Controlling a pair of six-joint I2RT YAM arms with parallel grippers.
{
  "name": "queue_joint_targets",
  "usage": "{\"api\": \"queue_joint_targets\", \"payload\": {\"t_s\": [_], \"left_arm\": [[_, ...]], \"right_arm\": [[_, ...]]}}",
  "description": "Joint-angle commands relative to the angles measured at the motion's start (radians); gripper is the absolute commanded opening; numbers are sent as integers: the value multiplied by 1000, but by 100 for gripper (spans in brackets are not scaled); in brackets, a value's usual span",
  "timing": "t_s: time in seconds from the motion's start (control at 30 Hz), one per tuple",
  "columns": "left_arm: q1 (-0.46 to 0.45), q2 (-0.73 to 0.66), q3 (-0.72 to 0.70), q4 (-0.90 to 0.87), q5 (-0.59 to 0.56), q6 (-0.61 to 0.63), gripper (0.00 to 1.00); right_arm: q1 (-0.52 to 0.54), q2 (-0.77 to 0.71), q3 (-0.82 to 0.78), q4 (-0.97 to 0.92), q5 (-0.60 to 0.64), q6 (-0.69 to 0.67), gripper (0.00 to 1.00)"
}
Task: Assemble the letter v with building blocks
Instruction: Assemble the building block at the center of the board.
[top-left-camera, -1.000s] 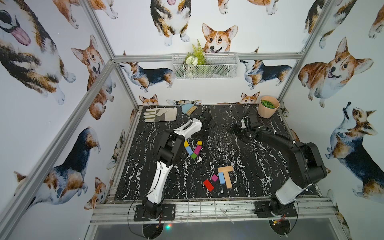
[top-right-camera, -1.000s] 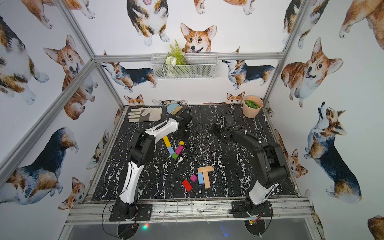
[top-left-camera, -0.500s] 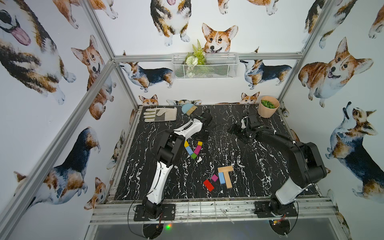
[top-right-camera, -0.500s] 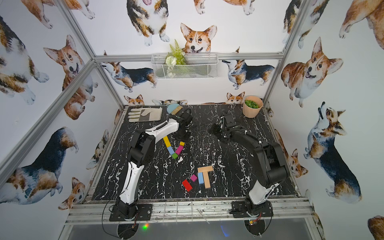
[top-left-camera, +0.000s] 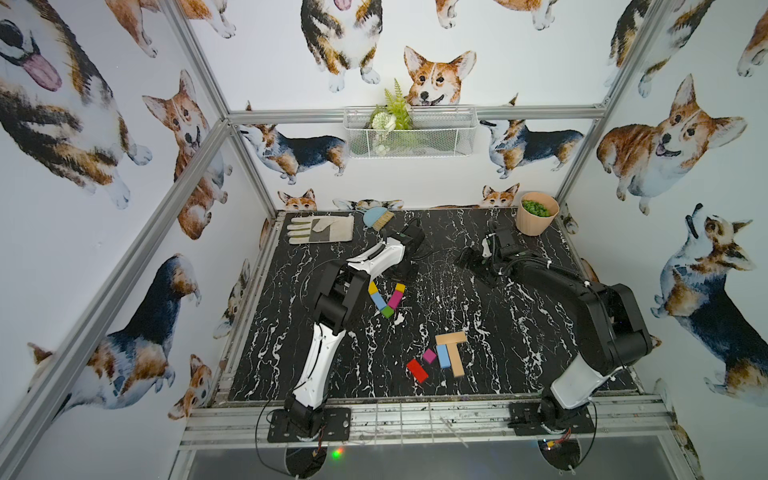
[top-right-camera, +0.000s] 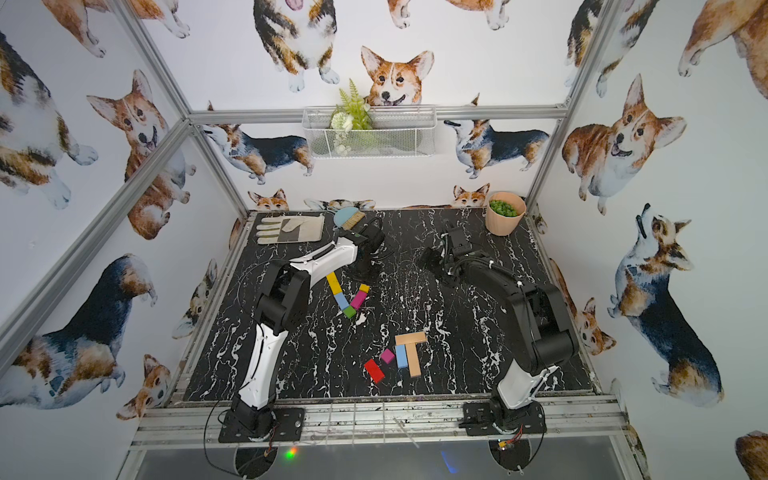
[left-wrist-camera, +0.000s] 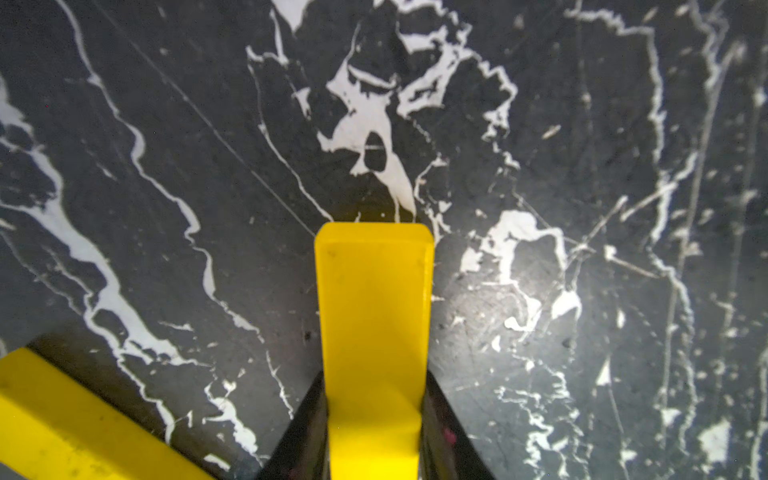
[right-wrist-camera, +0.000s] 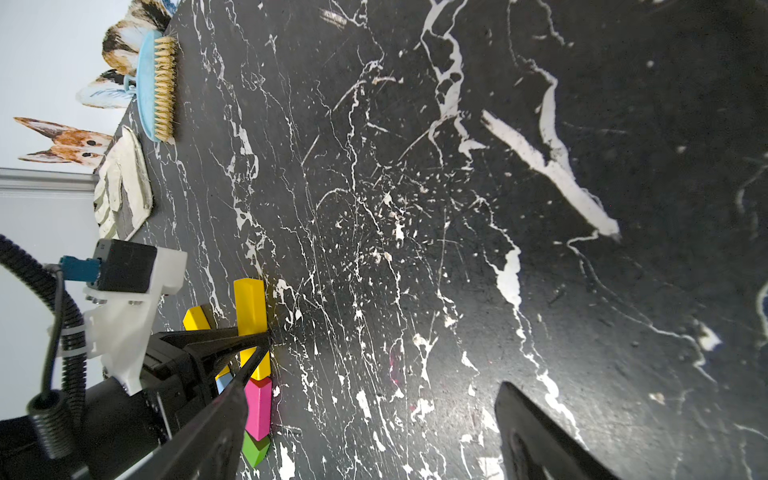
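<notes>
On the black marble table several building blocks lie in a V: a long yellow bar (top-right-camera: 332, 281), light blue (top-right-camera: 341, 300), green (top-right-camera: 350, 311), magenta (top-right-camera: 360, 298) and a yellow stub (top-right-camera: 364, 288). My left gripper (left-wrist-camera: 374, 415) is shut on another yellow bar (left-wrist-camera: 374, 316). It holds that bar low at the far end of the V's right arm, in line with the yellow stub (right-wrist-camera: 259, 370). My right gripper (right-wrist-camera: 374, 415) is open and holds nothing, to the right of the V. Red (top-left-camera: 417, 370), magenta (top-left-camera: 429, 355), light blue (top-left-camera: 443, 356) and two tan blocks (top-left-camera: 456, 360) lie loose near the front.
A work glove (top-left-camera: 320, 228) and a blue brush (top-left-camera: 376, 218) lie at the back left. A tan pot (top-left-camera: 536, 218) with greens stands in the back right corner. A wire basket (top-left-camera: 409, 135) hangs on the back wall.
</notes>
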Motion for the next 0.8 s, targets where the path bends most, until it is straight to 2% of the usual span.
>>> {"api": "queue_joint_targets", "payload": {"t_s": [0.0,0.53,0.77], "left_arm": [[-1,-10,-6,-34,-3,2,31],[-1,-20,-34,-20,-6,0,31],[-2,-15,-14,-29,-17,1,36]], "right_arm": [[1,3,4,20,-1,18,94],[1,6,0,26,-5,21,95],[1,6,-1,25,-3,21,95]]}}
